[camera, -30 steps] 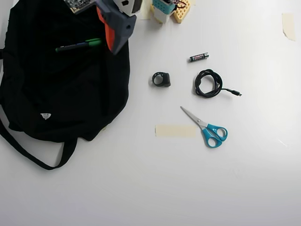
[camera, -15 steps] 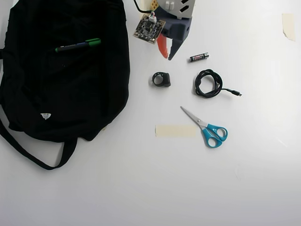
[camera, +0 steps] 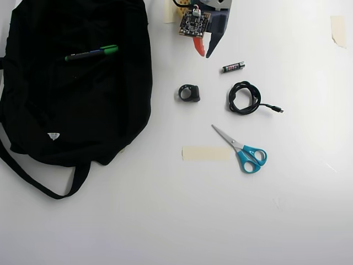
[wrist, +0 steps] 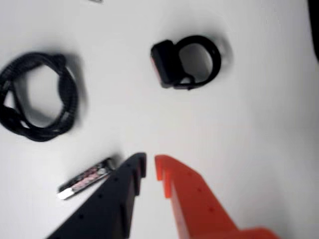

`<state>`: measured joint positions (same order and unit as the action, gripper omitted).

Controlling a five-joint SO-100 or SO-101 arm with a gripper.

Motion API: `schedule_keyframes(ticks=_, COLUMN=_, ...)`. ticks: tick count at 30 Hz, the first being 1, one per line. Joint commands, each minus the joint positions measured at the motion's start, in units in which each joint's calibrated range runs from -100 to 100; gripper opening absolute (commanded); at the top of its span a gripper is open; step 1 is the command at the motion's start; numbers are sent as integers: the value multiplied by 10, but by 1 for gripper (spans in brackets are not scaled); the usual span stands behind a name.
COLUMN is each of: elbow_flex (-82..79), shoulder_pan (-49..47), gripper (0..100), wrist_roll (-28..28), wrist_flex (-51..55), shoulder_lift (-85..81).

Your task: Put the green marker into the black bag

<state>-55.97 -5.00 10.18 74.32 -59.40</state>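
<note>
Your gripper (wrist: 150,167) hangs empty above the table — its jaws stand only slightly apart, touching nothing, with the battery (wrist: 85,178) just beside the black one. Farther off, the green marker (camera: 91,53) lies on the black bag (camera: 77,121) — lengthwise across the overhead view, cap pointing right.

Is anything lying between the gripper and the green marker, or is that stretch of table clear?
Nothing visible blocks it. The green marker already lies on top of the black bag; the gripper hangs right of the bag in the overhead view, only bare table between. The battery lies on its far side.
</note>
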Motion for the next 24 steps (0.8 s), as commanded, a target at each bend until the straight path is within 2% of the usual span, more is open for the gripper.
schedule_keyframes(ticks=1, elbow_flex=-40, shoulder_pan=-8, gripper=2, wrist_roll=-8, wrist_flex=-14, shoulder_lift=-49)
schedule_keyframes(ticks=12, elbow_flex=-214, shoulder_pan=-24, gripper=2, wrist_roll=-42, wrist_flex=-62, shoulder_lift=-217)
schedule_keyframes(ticks=24, elbow_flex=-374, shoulder_pan=-25, gripper=2, wrist_roll=-43, wrist_flex=-66, shoulder_lift=-384)
